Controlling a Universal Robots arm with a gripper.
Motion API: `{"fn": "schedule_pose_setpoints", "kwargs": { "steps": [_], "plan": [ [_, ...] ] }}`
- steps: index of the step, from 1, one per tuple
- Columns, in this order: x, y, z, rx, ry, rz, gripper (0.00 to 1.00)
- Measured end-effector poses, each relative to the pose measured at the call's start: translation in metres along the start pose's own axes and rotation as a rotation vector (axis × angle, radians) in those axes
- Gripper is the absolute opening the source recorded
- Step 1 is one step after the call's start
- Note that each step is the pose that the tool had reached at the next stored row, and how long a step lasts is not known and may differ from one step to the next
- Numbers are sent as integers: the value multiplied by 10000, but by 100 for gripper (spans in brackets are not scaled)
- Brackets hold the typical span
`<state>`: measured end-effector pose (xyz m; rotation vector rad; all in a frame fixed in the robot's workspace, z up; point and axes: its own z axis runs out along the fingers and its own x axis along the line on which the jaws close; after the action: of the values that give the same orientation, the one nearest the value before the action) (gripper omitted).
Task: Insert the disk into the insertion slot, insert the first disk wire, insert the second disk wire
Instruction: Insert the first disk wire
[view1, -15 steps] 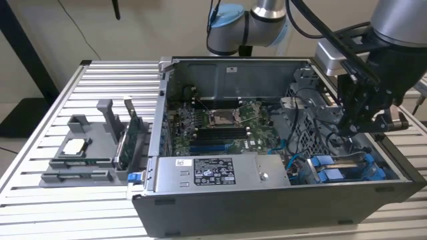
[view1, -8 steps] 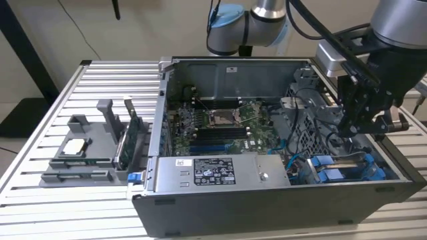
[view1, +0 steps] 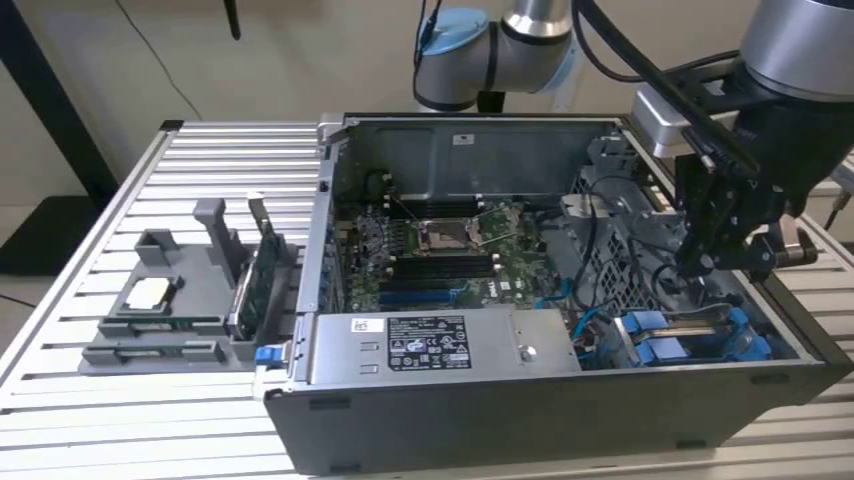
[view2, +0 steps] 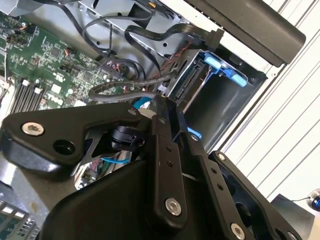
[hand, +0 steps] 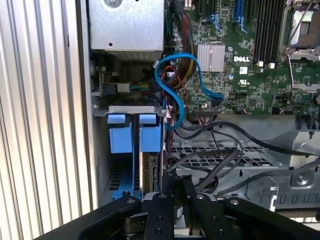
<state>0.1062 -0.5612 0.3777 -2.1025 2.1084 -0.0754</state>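
Snag risk, mostly. Seeing the disk (hand: 150, 137) already down in the insertion slot (view2: 220, 105), looks fully seated. Got the gripper (view2: 165, 107) clenched, tips slightly apart among the black cables (view2: 120, 95) (can't tell whether on a wire). Could easily hook a loose loop, yank a connector, or bend pins by coming in crooked.

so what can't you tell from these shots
the disk: first wrist view, body sunk in the insertion slot, lower end behind the gripper
black wires: second wrist view, ends run behind the gripper
floor of the insertion slot: exterior view, the disk and case wall cover it
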Motion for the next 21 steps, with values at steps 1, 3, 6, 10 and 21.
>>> {"fn": "schedule_pose_setpoints", "kwargs": {
  "steps": [1, 3, 6, 10, 21],
  "plan": [
    [0, -1, 3, 0, 7, -2, 19],
    [1, -3, 10, 0, 23, -4, 19],
    [1, -5, 19, 0, 48, -8, 19],
    [2, -7, 32, 0, 84, -13, 19],
    [5, -17, 65, -1, 166, -25, 19]
  ]
}}
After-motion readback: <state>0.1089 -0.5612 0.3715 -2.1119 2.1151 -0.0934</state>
